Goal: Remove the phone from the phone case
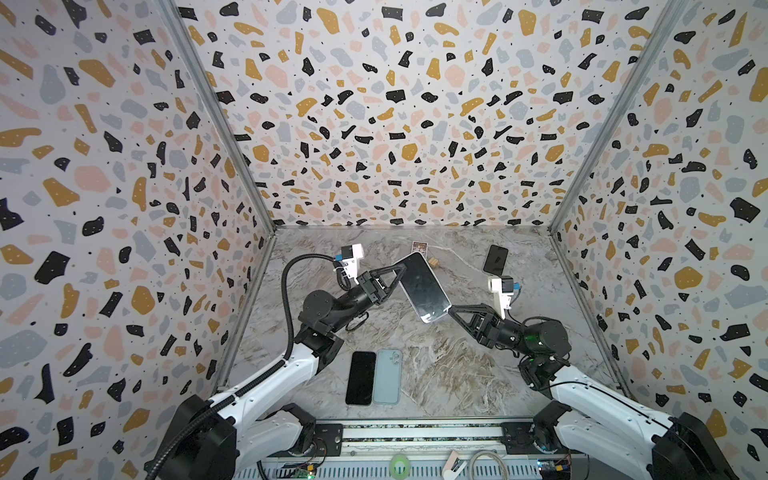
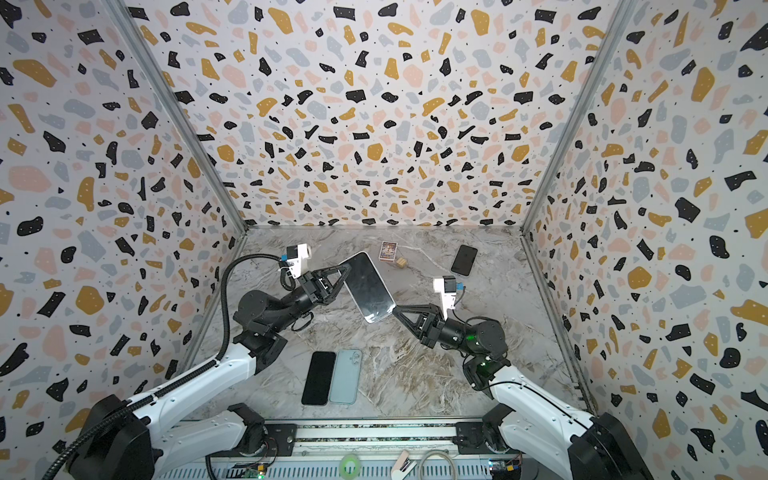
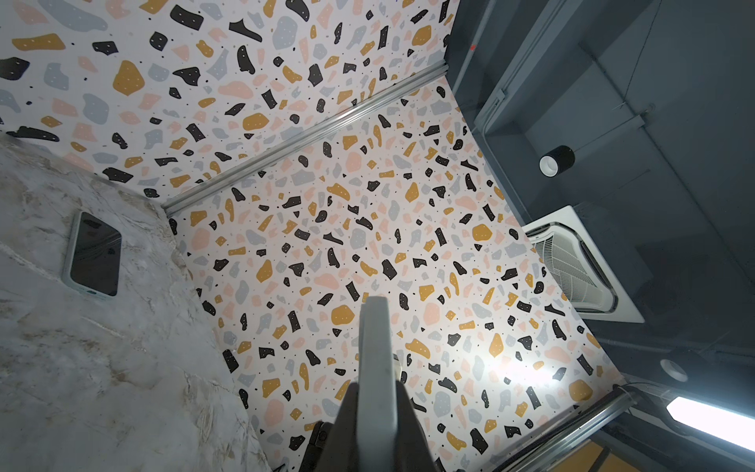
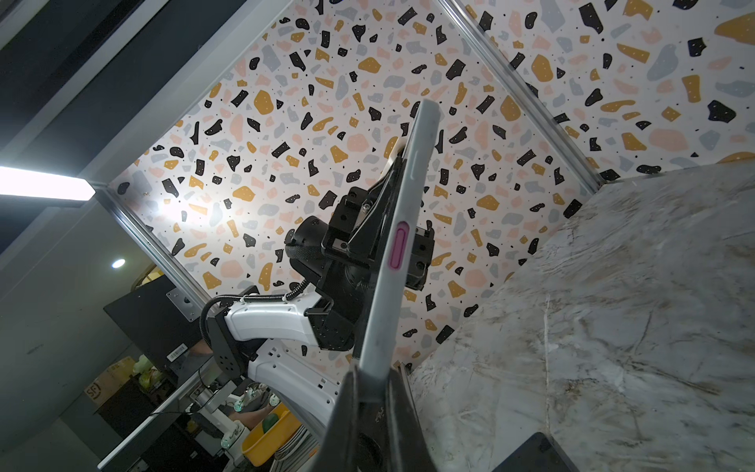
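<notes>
1. The phone (image 1: pixel 424 286) sits in its case (image 4: pixel 404 196) and is held clear of the table (image 1: pixel 478 374), screen upward, spanning the gap between the two arms.
2. The left gripper (image 1: pixel 400 271) pinches the far end. Its jaws are pressed onto front and back, seen edge-on in the left wrist view.
3. The right gripper (image 1: pixel 451 309) pinches the near corner, its jaws closed thin across the rim.
4. The step in hand looks like starting the peel. Both grips appear to clamp phone and case together, so pulling apart would likely only strain them.
5. To do it well, one arm should probably hold firm while the other re-grips on the case lip alone. It should bend that corner back from the glass, then work along a long side, slowly.
6. The glass looks slick and both pinches are near the edges. A slip could drop the phone onto the hard top.
7. The case is matte pale grey with rounded corners and looks pliable. Its side carries a pink button (image 4: pixel 397 247) and raised bars.
8. The screen is glossy, dark and mirror-like. The table is veined grey marble.
9. A bare black phone (image 1: pixel 360 378) and a blue-green case (image 1: pixel 387 376) lie side by side near the front edge. Another cased phone (image 1: pixel 496 259) lies well apart at the far right.
</notes>
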